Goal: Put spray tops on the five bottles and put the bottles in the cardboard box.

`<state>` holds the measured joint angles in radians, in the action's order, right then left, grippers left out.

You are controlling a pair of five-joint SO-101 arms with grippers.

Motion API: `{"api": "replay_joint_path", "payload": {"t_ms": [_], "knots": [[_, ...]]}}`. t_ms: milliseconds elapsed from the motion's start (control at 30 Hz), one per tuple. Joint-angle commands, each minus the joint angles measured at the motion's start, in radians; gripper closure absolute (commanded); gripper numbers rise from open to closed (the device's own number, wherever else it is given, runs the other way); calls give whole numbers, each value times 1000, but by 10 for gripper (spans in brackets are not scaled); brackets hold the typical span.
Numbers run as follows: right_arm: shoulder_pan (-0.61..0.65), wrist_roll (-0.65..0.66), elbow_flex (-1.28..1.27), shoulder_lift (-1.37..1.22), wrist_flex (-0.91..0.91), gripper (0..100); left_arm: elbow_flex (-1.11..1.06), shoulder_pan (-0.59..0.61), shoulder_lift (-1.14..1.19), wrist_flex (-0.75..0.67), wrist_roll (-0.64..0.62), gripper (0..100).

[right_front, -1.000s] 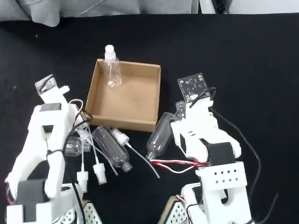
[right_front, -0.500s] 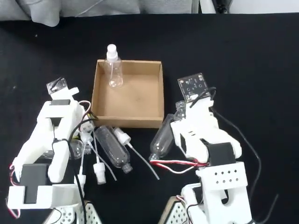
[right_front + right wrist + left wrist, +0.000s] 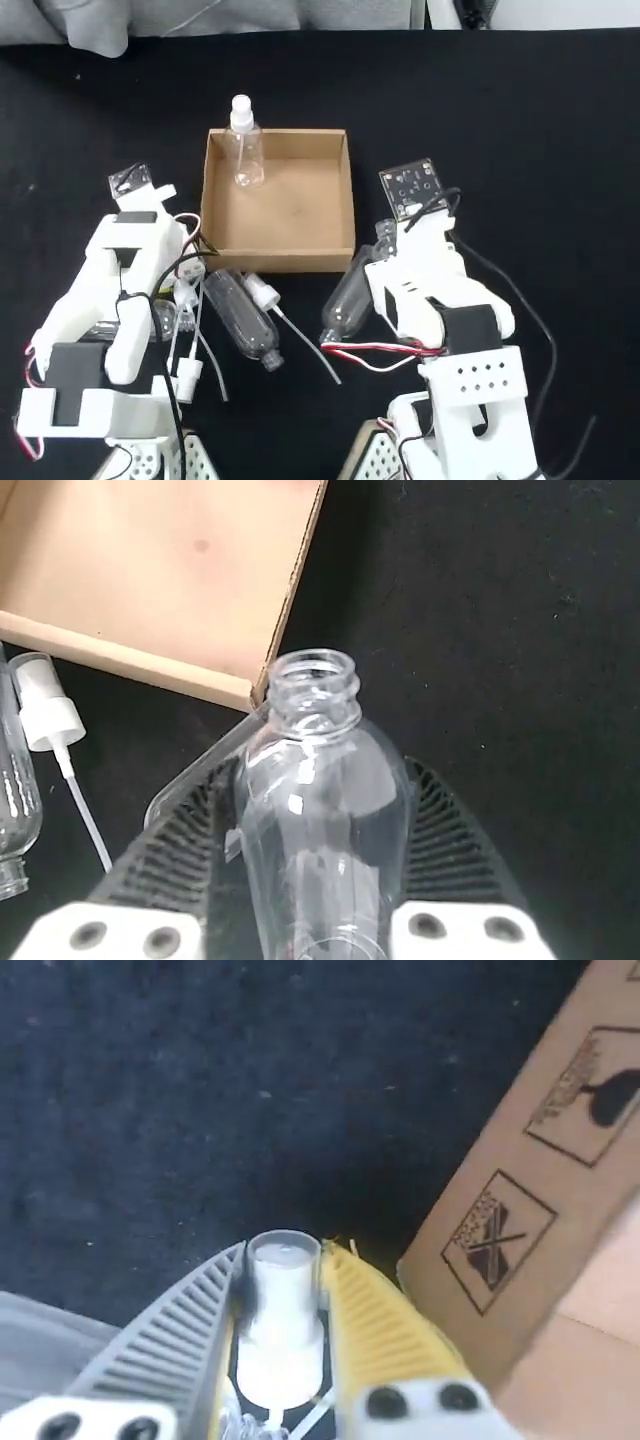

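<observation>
The cardboard box (image 3: 300, 215) lies open at mid-table, and a capped bottle (image 3: 244, 152) rests in its far left corner with its top over the rim. My left gripper (image 3: 285, 1255) is shut on a white spray top (image 3: 282, 1310) beside the box wall (image 3: 530, 1210); from above it sits at the box's near left corner (image 3: 188, 272). My right gripper (image 3: 330, 765) is shut on an uncapped clear bottle (image 3: 318, 780), held just off the box's near right corner (image 3: 348, 292).
An uncapped bottle (image 3: 240, 318) lies on the black table in front of the box. Near it are loose spray tops (image 3: 262, 293) (image 3: 190, 376) with long tubes. Another bottle (image 3: 160, 320) is partly under the left arm. A loose top (image 3: 45, 715) lies near the box front.
My left arm has swung toward the box's near left corner. The box has slid slightly right. Two loose tops lay near the arm's base before and still do, one now mostly hidden. The right arm holds still.
</observation>
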<state>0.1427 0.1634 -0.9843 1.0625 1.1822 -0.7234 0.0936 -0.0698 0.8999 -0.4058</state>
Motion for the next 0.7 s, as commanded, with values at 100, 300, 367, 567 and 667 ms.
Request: {"api": "replay_joint_path", "payload": {"t_ms": [100,300,367,567,667], "knots": [[-29,-2,4,31,-28,900,33,-5,18,-26,2,972],[-29,-3,4,31,-28,900,44,2,14,-20,0,972],[-29,-3,4,31,-28,900,53,4,-11,8,-3,972],[-17,-5,2,31,-28,900,16,27,-133,18,-2,971],[5,-5,1,31,-25,900,-2,45,-184,18,-2,971]]}}
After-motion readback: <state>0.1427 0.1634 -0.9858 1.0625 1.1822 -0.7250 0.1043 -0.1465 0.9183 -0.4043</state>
